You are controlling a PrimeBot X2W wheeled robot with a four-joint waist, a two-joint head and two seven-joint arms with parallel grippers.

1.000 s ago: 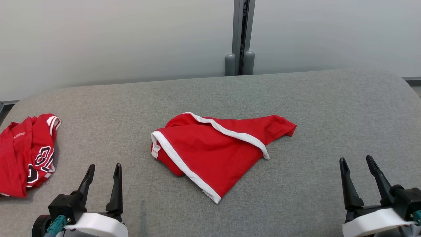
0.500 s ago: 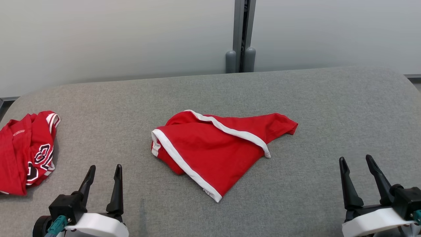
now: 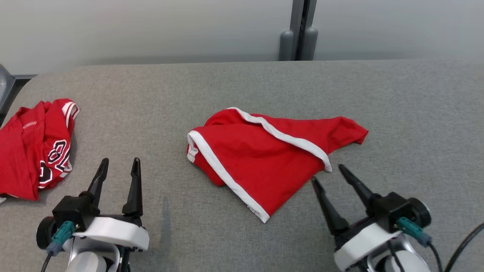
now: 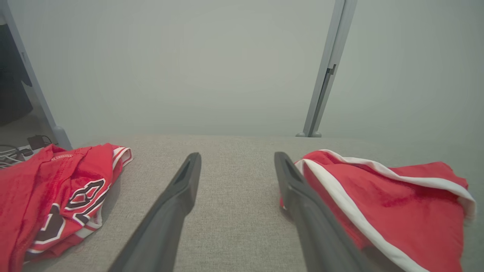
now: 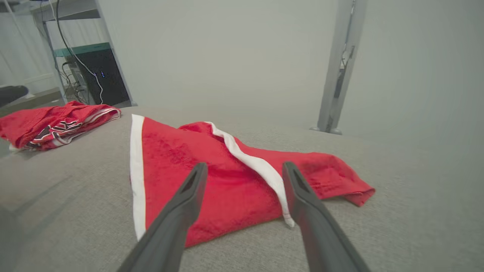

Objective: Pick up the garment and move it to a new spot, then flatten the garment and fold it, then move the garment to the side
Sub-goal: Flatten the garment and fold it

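Lettering sits on the red jersey [image 3: 34,147] at my far left: black numerals edged in white, one reading as an 8, plus a small white strip of text near its collar, too small to read. The garment [image 3: 264,158], red with white trim, lies rumpled in the middle of the grey padded surface [image 3: 151,94], ahead of me and between my arms. My right gripper [image 3: 327,173] has its fingers spread, its tips just beside the garment's near right edge, by the end of a white band; I cannot tell whether they touch it. My left gripper [image 3: 120,161] is spread too, holding nothing, over bare surface between jersey and garment. Behind stand a pale wall [image 3: 151,30] and a grey post [image 3: 298,30]. In the right wrist view a dark cabinet [image 5: 98,79] with cables [image 5: 72,49] stands beyond the jersey.
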